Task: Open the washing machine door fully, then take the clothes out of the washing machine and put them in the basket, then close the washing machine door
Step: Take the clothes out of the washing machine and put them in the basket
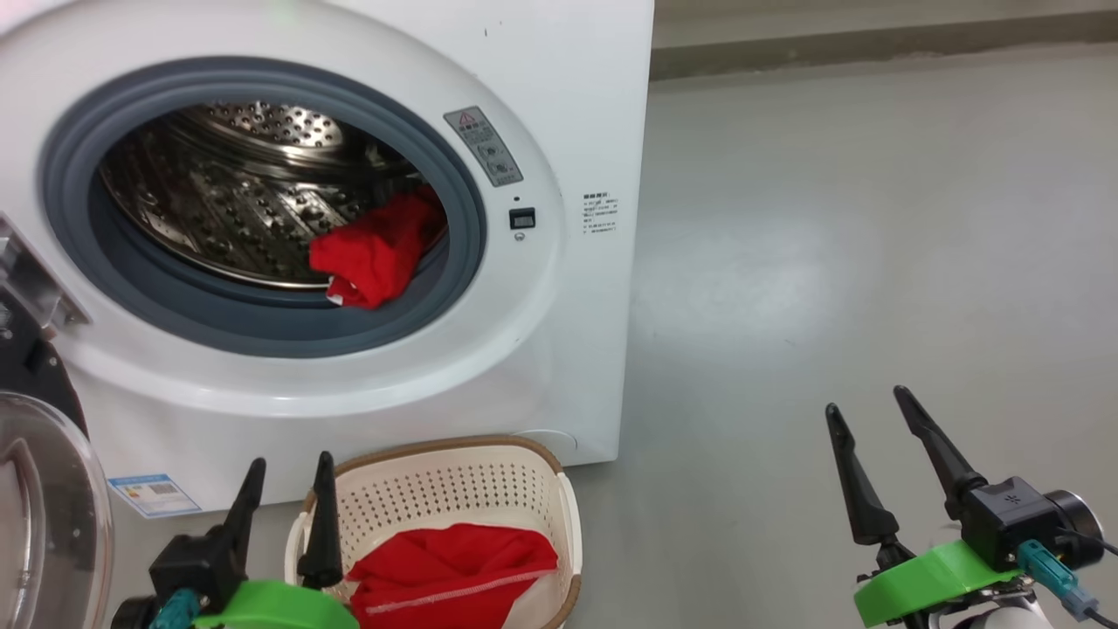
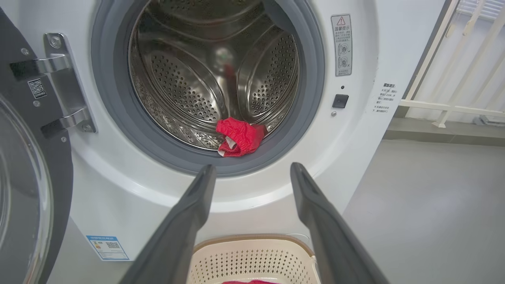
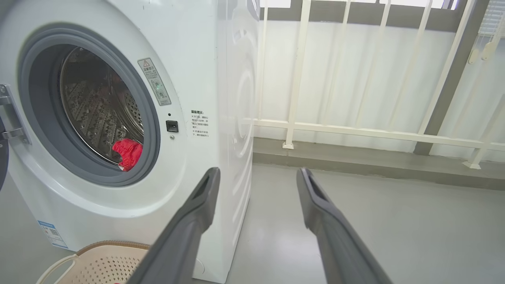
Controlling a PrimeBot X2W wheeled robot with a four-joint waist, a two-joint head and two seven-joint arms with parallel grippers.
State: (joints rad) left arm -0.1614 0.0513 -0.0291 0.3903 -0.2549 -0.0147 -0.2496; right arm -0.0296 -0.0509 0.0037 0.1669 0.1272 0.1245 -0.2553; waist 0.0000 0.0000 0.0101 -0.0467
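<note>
The white washing machine (image 1: pixel 559 105) (image 2: pixel 355 165) (image 3: pixel 197 59) stands with its door (image 1: pixel 44 507) (image 2: pixel 27 189) swung wide to the left. A red garment (image 1: pixel 377 249) (image 2: pixel 239 137) (image 3: pixel 127 153) lies at the drum's front lip, low right. On the floor before the machine sits the cream basket (image 1: pixel 454 476) (image 2: pixel 252 252) (image 3: pixel 98 262), and another red garment (image 1: pixel 454 568) lies in it. My left gripper (image 1: pixel 291 472) (image 2: pixel 252 173) hovers open and empty over the basket's left rim. Off to the right, my right gripper (image 1: pixel 869 406) (image 3: pixel 256 177) stands open and empty above the floor.
Grey floor (image 1: pixel 873 262) stretches to the right of the machine. A white railing (image 3: pixel 355 130) with a raised grey sill (image 3: pixel 375 165) runs along the back wall. A blue label (image 1: pixel 153 495) sits at the machine's lower left corner.
</note>
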